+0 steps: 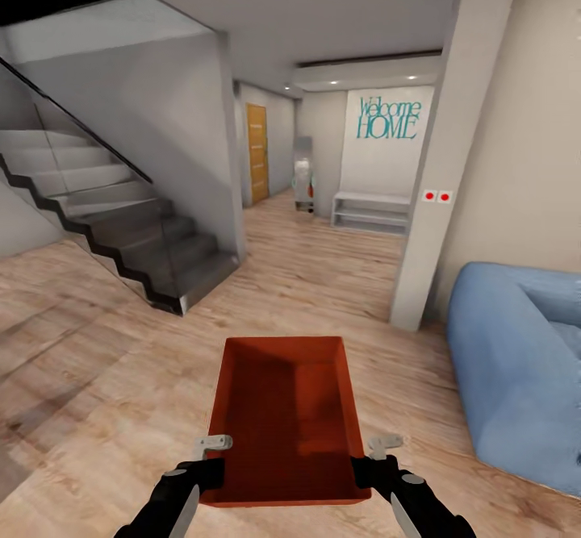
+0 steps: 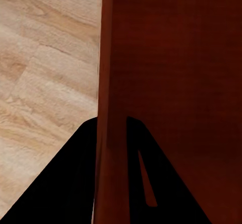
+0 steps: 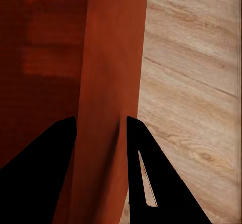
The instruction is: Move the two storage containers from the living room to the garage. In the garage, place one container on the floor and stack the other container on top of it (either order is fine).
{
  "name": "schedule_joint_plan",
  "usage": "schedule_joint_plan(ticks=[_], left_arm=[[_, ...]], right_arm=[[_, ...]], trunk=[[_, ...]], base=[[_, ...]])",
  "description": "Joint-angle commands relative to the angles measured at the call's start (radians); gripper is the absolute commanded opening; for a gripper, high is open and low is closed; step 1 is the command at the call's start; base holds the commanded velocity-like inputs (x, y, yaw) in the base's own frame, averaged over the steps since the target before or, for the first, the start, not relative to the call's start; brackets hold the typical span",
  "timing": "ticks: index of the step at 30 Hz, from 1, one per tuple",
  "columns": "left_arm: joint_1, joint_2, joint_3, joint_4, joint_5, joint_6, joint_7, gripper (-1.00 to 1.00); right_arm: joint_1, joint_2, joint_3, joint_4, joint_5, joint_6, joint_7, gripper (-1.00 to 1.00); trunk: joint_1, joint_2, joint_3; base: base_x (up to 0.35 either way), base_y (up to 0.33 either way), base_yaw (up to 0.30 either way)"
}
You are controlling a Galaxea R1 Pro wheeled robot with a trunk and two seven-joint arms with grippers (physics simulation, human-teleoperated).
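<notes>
Left tool (image 1: 211, 464) pinches the storage container's (image 1: 286, 409) left wall; right tool (image 1: 373, 463) pinches its right wall. Container rides in front of the trunk, above the wood plank floor (image 1: 97, 360), left of the blue sofa (image 1: 516, 369). Judgement: keep both grips level and matched while driving toward the orange door (image 1: 257, 153).
</notes>
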Motion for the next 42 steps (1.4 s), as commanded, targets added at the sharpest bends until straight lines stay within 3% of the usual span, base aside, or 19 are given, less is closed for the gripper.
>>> schedule_joint_plan(ticks=[1, 42], left_arm=[[0.0, 0.011, -0.001, 0.0, -0.006, 0.007, 0.012, -1.0], [0.0, 0.011, -0.002, 0.006, -0.007, 0.007, 0.012, -1.0]], right_arm=[[-0.001, -0.001, 0.009, -0.005, -0.016, -0.011, 0.018, -1.0], [-0.001, -0.001, 0.007, -0.005, -0.007, -0.011, 0.018, -1.0]], trunk=[[0.001, -0.001, -0.002], [0.001, -0.001, 0.001]], base=[[0.329, 0.0, -0.151], [0.329, 0.0, -0.045]])
